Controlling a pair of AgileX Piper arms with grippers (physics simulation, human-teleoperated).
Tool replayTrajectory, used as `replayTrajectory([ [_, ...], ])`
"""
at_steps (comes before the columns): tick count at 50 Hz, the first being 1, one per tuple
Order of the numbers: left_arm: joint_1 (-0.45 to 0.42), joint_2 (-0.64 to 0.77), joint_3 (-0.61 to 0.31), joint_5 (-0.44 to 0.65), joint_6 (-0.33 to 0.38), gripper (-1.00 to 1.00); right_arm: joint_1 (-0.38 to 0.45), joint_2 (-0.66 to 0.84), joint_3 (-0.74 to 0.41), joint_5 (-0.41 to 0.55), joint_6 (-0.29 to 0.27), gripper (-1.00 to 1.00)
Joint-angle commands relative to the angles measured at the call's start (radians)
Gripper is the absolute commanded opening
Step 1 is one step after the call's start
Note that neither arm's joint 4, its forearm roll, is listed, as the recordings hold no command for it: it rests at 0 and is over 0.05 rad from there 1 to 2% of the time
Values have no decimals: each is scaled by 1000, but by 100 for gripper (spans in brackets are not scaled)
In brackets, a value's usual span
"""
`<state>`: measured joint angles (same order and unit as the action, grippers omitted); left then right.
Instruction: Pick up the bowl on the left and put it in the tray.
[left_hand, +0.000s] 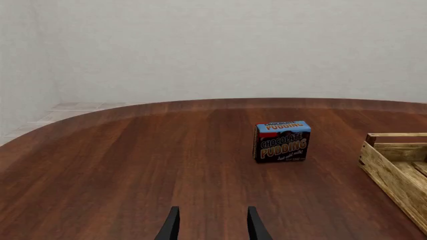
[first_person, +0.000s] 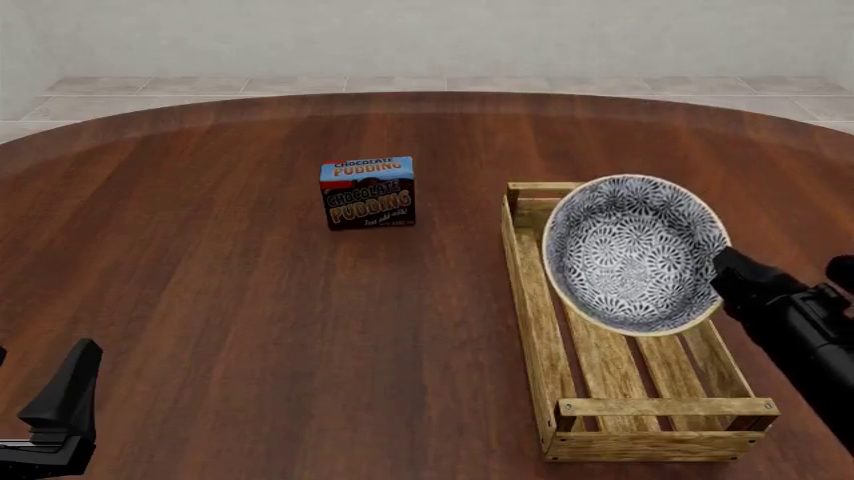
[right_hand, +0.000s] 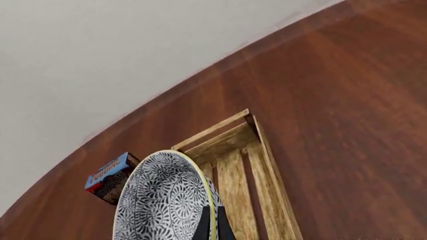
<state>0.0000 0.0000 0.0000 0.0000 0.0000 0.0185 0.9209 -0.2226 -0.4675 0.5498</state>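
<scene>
Placement is the step in hand, by my reading: the bowl (first_person: 630, 252) hangs tilted over the far half of the tray (first_person: 534, 330), its blue-and-white patterned inside turned toward the front camera, pinched at its cream-yellow rim by the right gripper (first_person: 727, 272). In the right wrist view the two dark fingertips (right_hand: 202, 229) close on the rim (right_hand: 208, 200) — one inside, one outside — with the crate's slats (right_hand: 233, 185) beyond.

To do this well, I would judge that the bowl wants levelling before it goes down. Tipped as it is, a release would likely set it on its edge, where it could roll or clip a side rail. The bowl looks nearly as wide as the tray's inside, so it should be centred between the long walls; a drift either way may leave the rim perched on a rail. Lower until the foot meets the slats, then open — not sooner. How high the bowl sits above the slats cannot be told from these views.

The left gripper (left_hand: 212, 224) is idle near the front-left of the wooden table (first_person: 200, 300), fingers parted with nothing between them, well apart from the tray. The chocolate pudding box (first_person: 367, 192) stands upright on the table beyond, clear of the tray's left side, and should not interfere.
</scene>
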Motion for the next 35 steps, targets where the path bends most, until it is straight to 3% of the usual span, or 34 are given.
replayTrajectory([
  [1,0,0,0,0,0,100,2,28,3,-31,15,-100],
  [35,0,0,0,0,0,100,-11,106,37,-102,36,-100],
])
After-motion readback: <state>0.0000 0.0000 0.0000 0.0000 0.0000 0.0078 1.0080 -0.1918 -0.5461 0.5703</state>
